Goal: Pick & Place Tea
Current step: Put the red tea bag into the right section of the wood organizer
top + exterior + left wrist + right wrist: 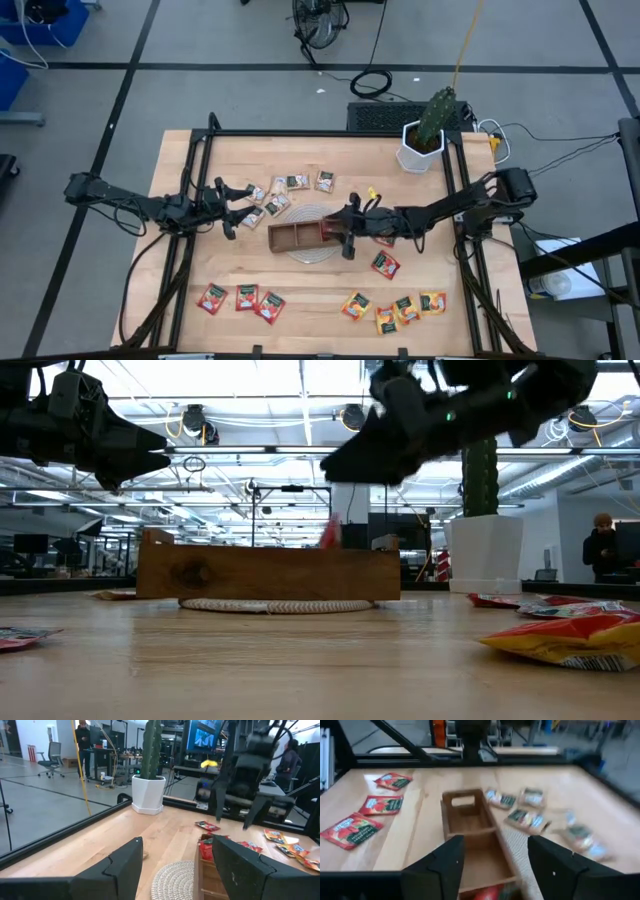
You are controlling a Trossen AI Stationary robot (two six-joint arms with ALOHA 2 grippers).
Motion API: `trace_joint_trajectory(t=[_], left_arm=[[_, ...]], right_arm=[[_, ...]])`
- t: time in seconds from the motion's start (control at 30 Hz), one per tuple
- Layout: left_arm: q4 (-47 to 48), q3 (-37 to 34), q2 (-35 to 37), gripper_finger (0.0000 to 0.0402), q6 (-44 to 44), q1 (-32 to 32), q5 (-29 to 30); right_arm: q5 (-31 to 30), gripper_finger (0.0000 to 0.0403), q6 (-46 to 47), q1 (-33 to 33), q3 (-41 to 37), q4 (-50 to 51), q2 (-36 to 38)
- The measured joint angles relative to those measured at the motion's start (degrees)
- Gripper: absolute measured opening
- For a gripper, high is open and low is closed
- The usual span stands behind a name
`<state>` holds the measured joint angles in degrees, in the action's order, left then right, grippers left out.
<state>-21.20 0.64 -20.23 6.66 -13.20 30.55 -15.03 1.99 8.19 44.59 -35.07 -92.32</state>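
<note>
At the bench's centre: brown wooden tray, three compartments, resting on a round woven mat. Right gripper hovering over the tray's right end, fingers spread wide, nothing between them. Red sachet lying in the tray's nearest compartment in the right wrist view, below the parted fingers; same sachet upright against the tray wall in the left wrist view; other two compartments bare.

Left of the tray: left gripper above the bench, fingers wide apart, holding nothing. Just beside it, toward the far edge, a scatter of pale beige sachets with dark labels, flat on the wood.

Along the near edge, left part: three red sachets in a row. Along the near edge, right part: cluster of orange-yellow sachets. Between that cluster and the tray: single red sachet.

Near the far right corner: white pot with a cactus.

Beyond the bench, in the low view: a person standing at the far right.
</note>
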Motion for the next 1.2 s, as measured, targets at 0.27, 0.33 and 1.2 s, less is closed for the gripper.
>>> trace_joint_trajectory(t=[0.27, 0.33, 1.2], left_arm=[[0.01, 0.02, 0.0, 0.0239, 0.0, 0.0, 0.0], [-0.01, 0.02, 0.0, 0.0239, 0.0, 0.0, 0.0], [0.01, 0.0, 0.0, 0.0239, 0.0, 0.0, -0.02]], right_arm=[[0.19, 0.0204, -14.56, -2.64, 13.09, 38.33, 6.49], [1.6, 0.0202, -16.91, -3.38, 16.2, 46.91, 5.97], [-0.71, 0.02, -21.14, 3.43, 29.02, 62.81, -11.99]])
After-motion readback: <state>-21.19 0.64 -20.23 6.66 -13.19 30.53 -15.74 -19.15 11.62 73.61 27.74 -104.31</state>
